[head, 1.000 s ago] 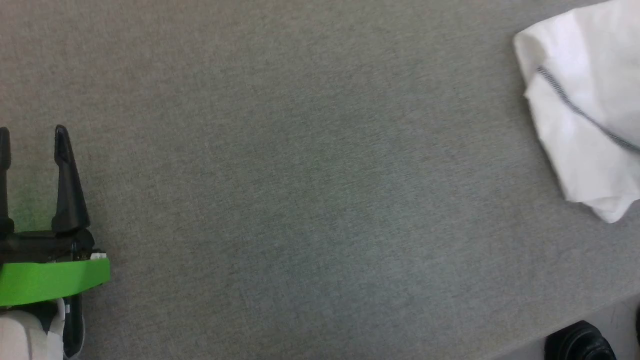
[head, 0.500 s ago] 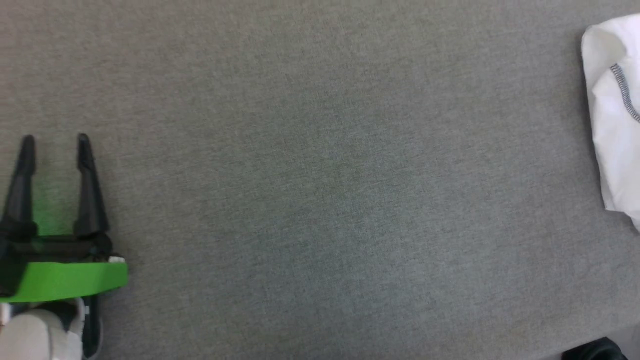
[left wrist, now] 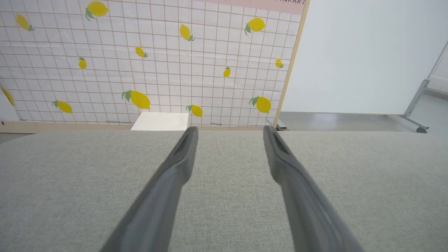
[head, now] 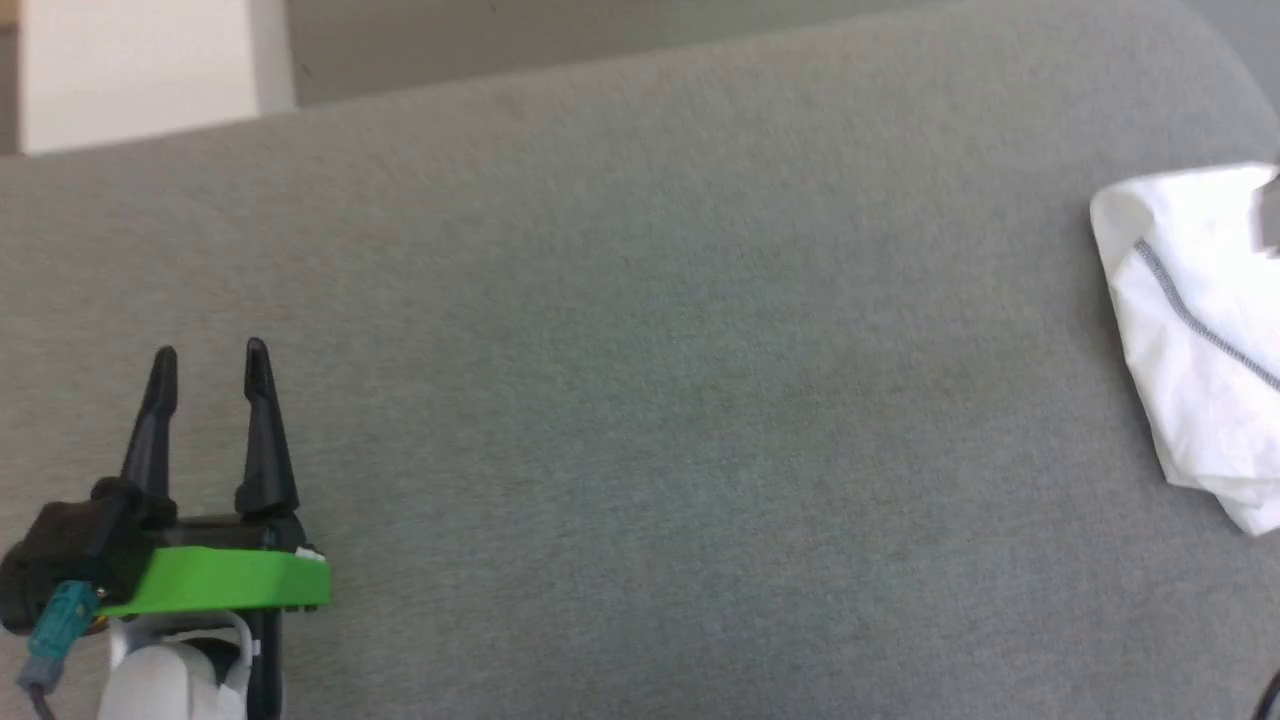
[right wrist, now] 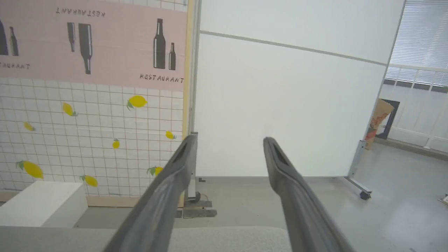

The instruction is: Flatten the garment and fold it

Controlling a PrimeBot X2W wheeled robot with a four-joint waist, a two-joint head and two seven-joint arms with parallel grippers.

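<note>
Tilting upward, the camera leaves the garment (head: 1195, 330) unmoved.

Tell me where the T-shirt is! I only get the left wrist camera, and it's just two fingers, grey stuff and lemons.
Observer: In the head view, the garment lies at the right edge of the grey surface, well away from the left gripper.
Operator: Is it flat?
Observer: No. It's bunched into folds, with a dark stitched seam running across it, and the picture's edge cuts part of it off.
Operator: Is the other hand holding it?
Observer: No. In the right wrist view, the right gripper is open with nothing between its fingers, pointing towards a white partition.
</note>
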